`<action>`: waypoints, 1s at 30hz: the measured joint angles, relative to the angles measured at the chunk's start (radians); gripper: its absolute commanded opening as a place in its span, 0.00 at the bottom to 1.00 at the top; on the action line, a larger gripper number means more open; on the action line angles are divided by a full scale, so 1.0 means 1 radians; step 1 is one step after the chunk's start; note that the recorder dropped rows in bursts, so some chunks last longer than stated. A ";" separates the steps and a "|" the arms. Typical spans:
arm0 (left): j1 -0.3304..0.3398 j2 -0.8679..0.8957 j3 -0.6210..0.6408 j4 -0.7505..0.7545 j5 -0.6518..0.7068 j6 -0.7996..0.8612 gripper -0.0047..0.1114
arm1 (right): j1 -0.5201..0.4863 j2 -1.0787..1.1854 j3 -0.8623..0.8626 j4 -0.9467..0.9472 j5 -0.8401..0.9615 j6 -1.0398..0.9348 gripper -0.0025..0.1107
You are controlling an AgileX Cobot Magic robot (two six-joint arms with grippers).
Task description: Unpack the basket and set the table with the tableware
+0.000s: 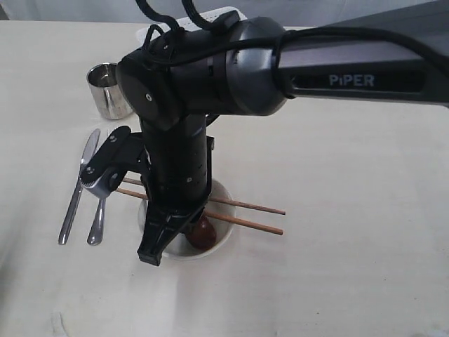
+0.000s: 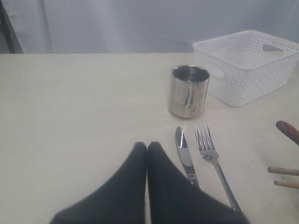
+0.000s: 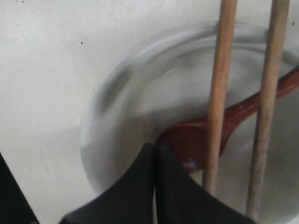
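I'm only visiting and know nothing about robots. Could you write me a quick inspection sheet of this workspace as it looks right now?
Surface: pale cream table, matte, no spills seen.
Job's things: steel cup upright near the white basket; knife and fork side by side; white bowl holding a wooden spoon, chopsticks laid across it. No plate seen.
Clutter: nothing seen.
Claws: left claw shut, empty, well above the table; right claw shut, empty, over the bowl beside the spoon's head.
Cables: black cables loop above the right arm, away from the tableware.
Surroundings: pale curtain behind the table.
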 measured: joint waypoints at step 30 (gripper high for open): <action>0.000 0.000 0.000 0.000 0.000 0.000 0.04 | 0.000 -0.129 0.000 -0.094 -0.030 0.013 0.02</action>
